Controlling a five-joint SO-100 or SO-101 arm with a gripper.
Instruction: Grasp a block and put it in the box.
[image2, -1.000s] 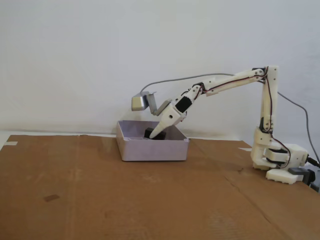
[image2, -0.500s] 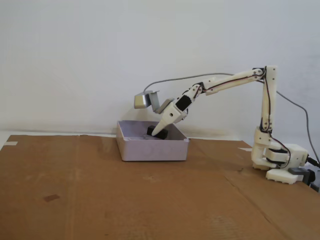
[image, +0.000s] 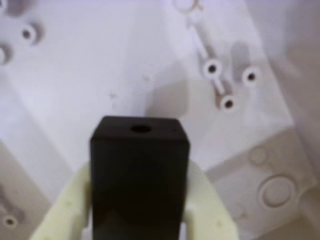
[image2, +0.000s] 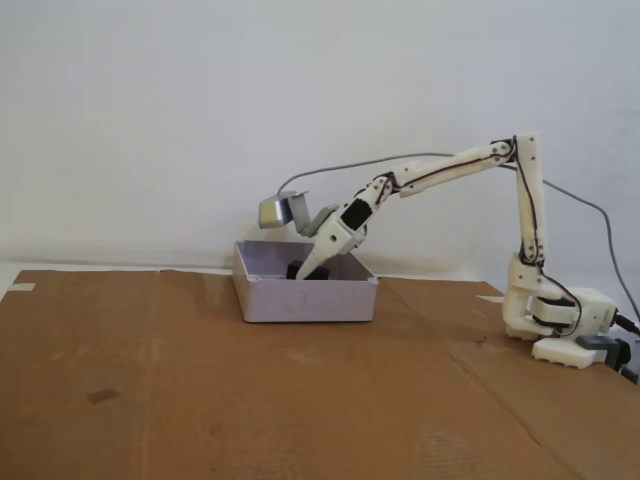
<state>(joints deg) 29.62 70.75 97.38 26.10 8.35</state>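
Note:
In the wrist view the black block (image: 139, 165) stands upright between my cream fingers (image: 65, 210), one on each side of it, so my gripper (image: 140, 176) is shut on it. Behind the block lies the pale floor of the box (image: 90, 65) with small screw posts. The fixed view shows the lavender-white box (image2: 305, 298) on the cardboard. My gripper (image2: 303, 269) reaches down into it from the right. Only the top of the block (image2: 295, 269) shows above the box's front wall; I cannot tell whether it touches the floor.
A grey camera module (image2: 275, 212) with a cable rides above the gripper. The arm's base (image2: 558, 325) stands at the right on the brown cardboard sheet (image2: 250, 400). A white wall rises behind. A small dark mark (image2: 101, 396) lies front left.
The arm has dipped and shifted slightly left. The gripper and block sit lower inside the box than a second ago.

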